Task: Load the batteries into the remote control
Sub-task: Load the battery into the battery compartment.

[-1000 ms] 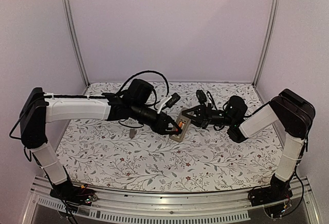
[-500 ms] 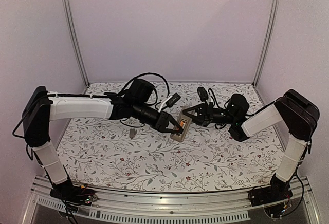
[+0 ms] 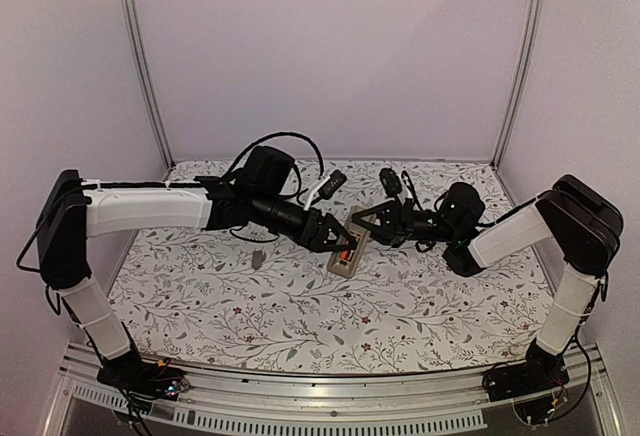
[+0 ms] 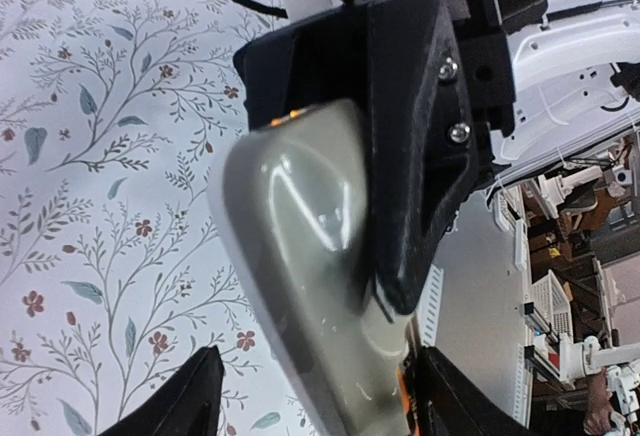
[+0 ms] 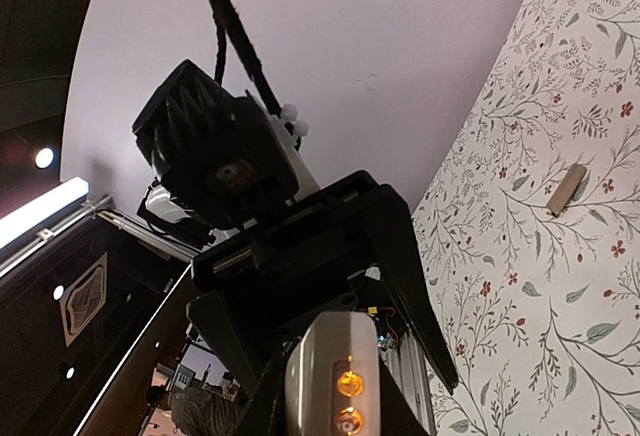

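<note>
Well, starting at the left, your left arm reached well above the flowered table (image 3: 300, 326) toward the middle. A small grey piece (image 3: 258, 257) lay flat on the table near its forearm, apart from everything else. Your left gripper (image 3: 338, 239) stood open, its fingers (image 4: 190, 401) spread to either side of the remote control (image 4: 300, 256). The wrist view cut the fingers off, so I could not tell whether either one touched the casing. The remote control slanted between your two grippers at the table's middle, with its grey-tan back turned to your left wrist camera. The batteries (image 5: 348, 386) showed as two orange spots, one below the other, set in the remote control. Your right gripper (image 3: 365, 228) was clamped tight on the remote control's right-hand end, carrying it.
</note>
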You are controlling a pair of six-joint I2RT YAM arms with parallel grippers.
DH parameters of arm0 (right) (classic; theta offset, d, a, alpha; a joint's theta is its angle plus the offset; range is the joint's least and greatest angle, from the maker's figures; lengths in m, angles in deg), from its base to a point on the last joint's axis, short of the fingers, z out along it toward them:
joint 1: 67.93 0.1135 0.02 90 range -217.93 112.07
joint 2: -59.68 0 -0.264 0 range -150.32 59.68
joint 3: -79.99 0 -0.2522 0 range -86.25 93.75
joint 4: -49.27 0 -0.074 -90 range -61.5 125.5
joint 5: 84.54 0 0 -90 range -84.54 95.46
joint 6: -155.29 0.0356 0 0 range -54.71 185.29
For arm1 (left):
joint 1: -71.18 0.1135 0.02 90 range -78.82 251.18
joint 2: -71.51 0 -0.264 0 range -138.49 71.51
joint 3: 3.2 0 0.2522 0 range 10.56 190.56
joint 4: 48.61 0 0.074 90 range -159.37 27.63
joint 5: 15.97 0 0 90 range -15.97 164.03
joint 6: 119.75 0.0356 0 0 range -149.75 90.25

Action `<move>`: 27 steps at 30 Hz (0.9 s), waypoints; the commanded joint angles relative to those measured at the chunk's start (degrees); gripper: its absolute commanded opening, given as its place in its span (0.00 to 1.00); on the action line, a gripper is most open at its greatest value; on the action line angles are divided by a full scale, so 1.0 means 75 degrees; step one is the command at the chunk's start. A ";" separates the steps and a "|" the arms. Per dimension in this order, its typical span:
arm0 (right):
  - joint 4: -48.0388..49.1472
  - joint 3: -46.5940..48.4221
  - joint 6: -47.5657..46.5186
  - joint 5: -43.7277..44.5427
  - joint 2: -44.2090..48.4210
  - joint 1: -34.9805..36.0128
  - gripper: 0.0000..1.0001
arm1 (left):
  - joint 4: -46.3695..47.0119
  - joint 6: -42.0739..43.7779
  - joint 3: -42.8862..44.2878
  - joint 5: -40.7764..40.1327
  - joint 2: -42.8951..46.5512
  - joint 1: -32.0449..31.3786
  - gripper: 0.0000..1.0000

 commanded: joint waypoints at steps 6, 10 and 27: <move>-0.0270 0.0187 -0.0414 0.0180 0.0561 0.0228 0.00 | 0.0015 0.0059 -0.0179 -0.0609 0.0517 0.0071 0.59; -0.0853 0.0212 -0.0768 0.0278 0.0762 0.0229 0.00 | -0.0307 0.0430 -0.0266 -0.0685 0.0535 -0.0001 0.54; -0.1220 0.0313 -0.1027 0.0373 0.1150 0.0053 0.00 | -0.2192 0.1939 -0.0217 -0.2121 0.0457 -0.0309 0.44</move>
